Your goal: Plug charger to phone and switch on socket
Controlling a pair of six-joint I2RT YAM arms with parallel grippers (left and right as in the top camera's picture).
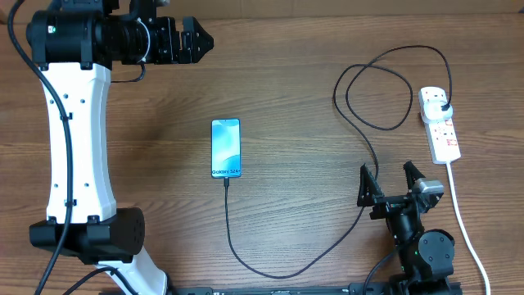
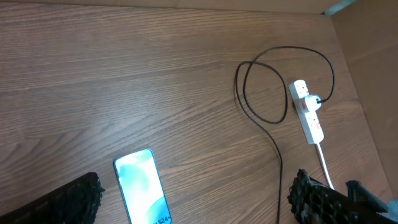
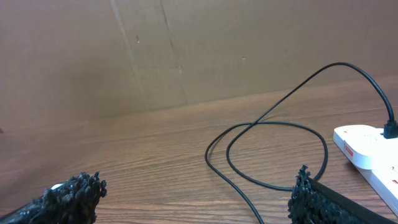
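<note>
Overhead: the phone (image 1: 226, 148) lies screen-up mid-table, long axis running far-to-near, w/ the charger (image 1: 246, 260) cable meeting its near short edge. It looks plugged in, tho the tip is too small to confirm. The cable sweeps along the near side, climbs past the right gripper (image 1: 390, 182), loops, and ends in a black plug (image 1: 442, 106) seated at the far end of the socket (image 1: 442, 135). The socket sits at the table's right side, long axis roughly far-to-near, just beyond and to the outer right of the right gripper, whose jaws stand apart and hold nothing. The left gripper (image 1: 199, 41), jaws also apart and empty, hangs at the far left, well apart from the socket. Judgement: what's left is the switch, and the right arm is much the nearer, needing a reach fwd and to its right. Left wrist: the phone (image 2: 142, 186) shows low in frame, while the socket (image 2: 307, 113) lies across the table to the right, its white cord (image 2: 324, 165) trailing nearward. Right wrist: dark fingers (image 3: 68, 198) fill the bottom corners w/ bare table between. The socket (image 3: 367, 149) pokes in at the right edge, plug in it, w/ the cable loop ahead. Red switch marks show overhead, but on or off can't be told.
</note>
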